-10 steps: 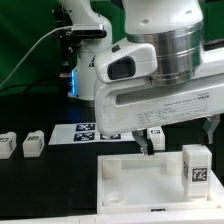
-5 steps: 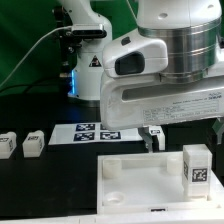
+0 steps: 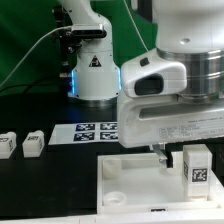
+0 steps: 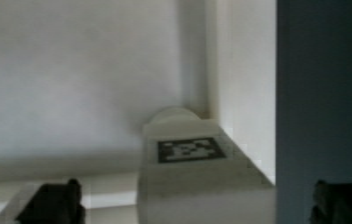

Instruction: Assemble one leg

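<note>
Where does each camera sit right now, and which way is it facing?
Exterior view: off the arm, across the black table from the robot's base; the bulky white arm fills the foreground.
Wrist view: on the wrist, looking past the open pincer onto the big white square plate.
Shared: that plate and the small white plastic block leg with its black-and-white tag.

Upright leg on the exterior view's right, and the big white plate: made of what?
Leg: likely plastic, matte white, with smooth uniform faces. Its black-and-white tag looks printed or stuck on. Plate: same matte white with a recessed, moulded-looking top, so probably plastic too.
</note>
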You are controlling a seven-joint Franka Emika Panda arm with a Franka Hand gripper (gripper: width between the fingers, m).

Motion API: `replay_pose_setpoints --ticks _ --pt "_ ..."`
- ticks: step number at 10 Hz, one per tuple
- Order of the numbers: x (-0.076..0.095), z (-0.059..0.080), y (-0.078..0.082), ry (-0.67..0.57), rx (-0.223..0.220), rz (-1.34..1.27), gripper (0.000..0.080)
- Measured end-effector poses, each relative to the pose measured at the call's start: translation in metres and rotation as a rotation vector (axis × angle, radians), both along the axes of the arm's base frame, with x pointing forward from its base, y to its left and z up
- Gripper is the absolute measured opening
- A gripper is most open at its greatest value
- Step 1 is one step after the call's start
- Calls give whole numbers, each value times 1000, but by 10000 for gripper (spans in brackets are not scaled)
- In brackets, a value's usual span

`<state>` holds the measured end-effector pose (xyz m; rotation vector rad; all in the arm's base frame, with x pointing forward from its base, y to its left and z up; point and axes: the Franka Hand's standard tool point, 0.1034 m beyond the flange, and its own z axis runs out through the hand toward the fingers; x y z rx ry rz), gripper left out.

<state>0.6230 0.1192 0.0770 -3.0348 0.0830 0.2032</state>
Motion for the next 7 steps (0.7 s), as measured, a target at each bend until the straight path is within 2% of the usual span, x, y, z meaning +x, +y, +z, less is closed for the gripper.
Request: replay_pose_setpoints --ticks 2,6,7 --pt "-2 -10 8 0 -2 7 649" --pt "0 -8 1 -3 -2 4 649" --pt "0 -9 1 -2 -2 4 563"
